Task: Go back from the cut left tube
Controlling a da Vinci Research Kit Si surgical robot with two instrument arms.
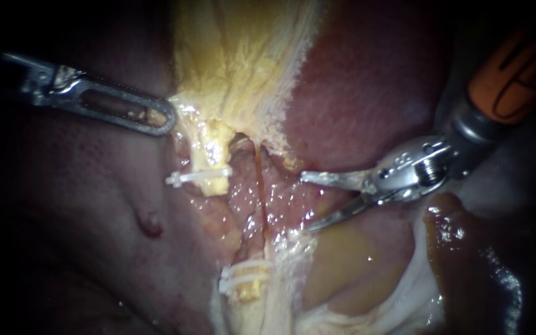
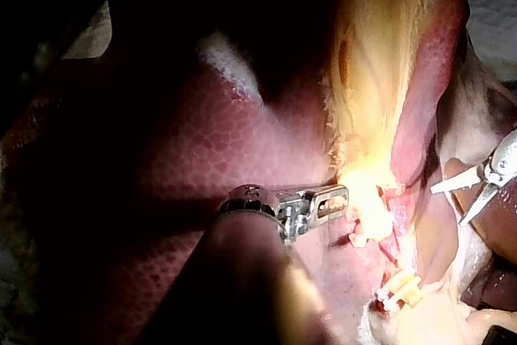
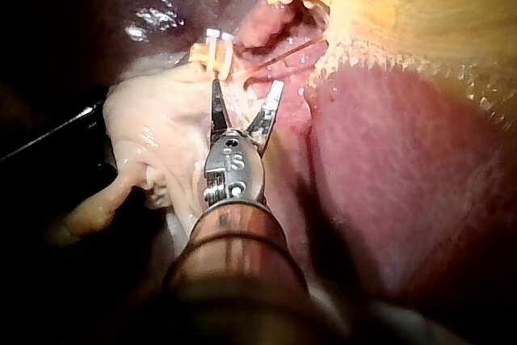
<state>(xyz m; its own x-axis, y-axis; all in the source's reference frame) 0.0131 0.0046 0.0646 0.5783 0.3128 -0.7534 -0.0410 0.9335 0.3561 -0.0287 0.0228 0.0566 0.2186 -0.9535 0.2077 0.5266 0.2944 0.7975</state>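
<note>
Liver (image 1: 367,93) fills most of the frame; gallbladder (image 1: 237,56) hangs top centre. My right instrument (image 1: 305,201) enters from upper right, its pincer wide open, empty, clear of the tissue. My left instrument (image 1: 156,118) lies upper left, tip at the gallbladder's edge. The cut left tube (image 1: 215,152) sits centre, parted: one clip (image 1: 198,178) on the upper stump, two clips (image 1: 243,279) below.

- Two instruments: the left instrument (image 1: 166,120) and the right instrument (image 1: 305,203).
- Three white clips: a single clip (image 1: 196,178) and a pair of clips (image 1: 243,279).
- One liver (image 1: 355,93), one gallbladder (image 1: 237,56).
</note>
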